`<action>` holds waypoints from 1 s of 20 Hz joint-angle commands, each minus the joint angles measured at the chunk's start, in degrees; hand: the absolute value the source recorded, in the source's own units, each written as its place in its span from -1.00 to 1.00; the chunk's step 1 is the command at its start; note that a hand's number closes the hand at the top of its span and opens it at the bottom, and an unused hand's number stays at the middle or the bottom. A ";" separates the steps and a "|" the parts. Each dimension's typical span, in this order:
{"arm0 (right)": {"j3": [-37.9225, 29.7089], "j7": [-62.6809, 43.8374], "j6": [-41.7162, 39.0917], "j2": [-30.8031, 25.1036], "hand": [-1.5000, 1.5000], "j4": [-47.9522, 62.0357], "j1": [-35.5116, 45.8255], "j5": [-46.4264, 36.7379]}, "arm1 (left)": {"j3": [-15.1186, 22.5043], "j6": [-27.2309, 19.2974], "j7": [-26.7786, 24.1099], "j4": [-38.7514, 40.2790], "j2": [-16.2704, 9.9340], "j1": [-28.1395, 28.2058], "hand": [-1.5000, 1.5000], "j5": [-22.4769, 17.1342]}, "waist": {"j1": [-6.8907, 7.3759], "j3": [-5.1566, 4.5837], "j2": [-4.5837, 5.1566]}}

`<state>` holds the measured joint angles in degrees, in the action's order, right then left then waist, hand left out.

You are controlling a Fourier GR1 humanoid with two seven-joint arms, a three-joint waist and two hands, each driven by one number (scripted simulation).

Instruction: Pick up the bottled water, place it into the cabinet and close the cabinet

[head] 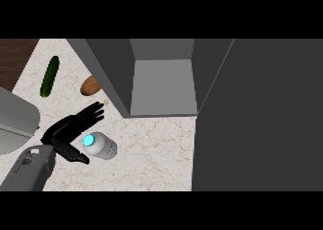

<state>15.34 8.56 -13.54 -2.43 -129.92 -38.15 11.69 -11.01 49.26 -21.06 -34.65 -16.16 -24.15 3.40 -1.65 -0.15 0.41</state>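
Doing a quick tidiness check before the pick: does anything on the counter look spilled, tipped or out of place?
Nothing stands out. The bottled water stands upright beside the open left hand, with no spill around it. The cucumber and a brown item, partly hidden, lie near the open cabinet.

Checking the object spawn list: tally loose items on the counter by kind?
Bottled water: 1
Cucumber: 1
Brown potato-like vegetable, partly hidden by the cabinet: 1
Total: 3
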 commanded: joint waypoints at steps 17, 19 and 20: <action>-1.06 1.63 -0.49 -0.30 -1.00 5.18 3.83 -0.57 | 6.49 0.32 -18.13 14.93 4.66 -3.59 -1.00 5.25 | -0.38 -0.11 0.41; -0.86 1.62 -0.54 -0.42 -1.00 3.54 2.37 -0.04 | 6.75 4.19 -18.48 16.33 2.21 -2.81 -1.00 4.99 | -0.41 -0.10 0.30; -2.08 0.94 -0.88 -0.86 -1.00 4.59 4.33 1.21 | 6.34 3.69 -17.62 17.21 3.31 -3.84 -1.00 4.35 | -0.35 -0.10 0.44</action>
<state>13.64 9.35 -14.36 -3.42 -126.94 -35.64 12.79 -4.91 43.45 -31.88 -20.09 -12.79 -27.83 8.02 -2.08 -0.24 0.71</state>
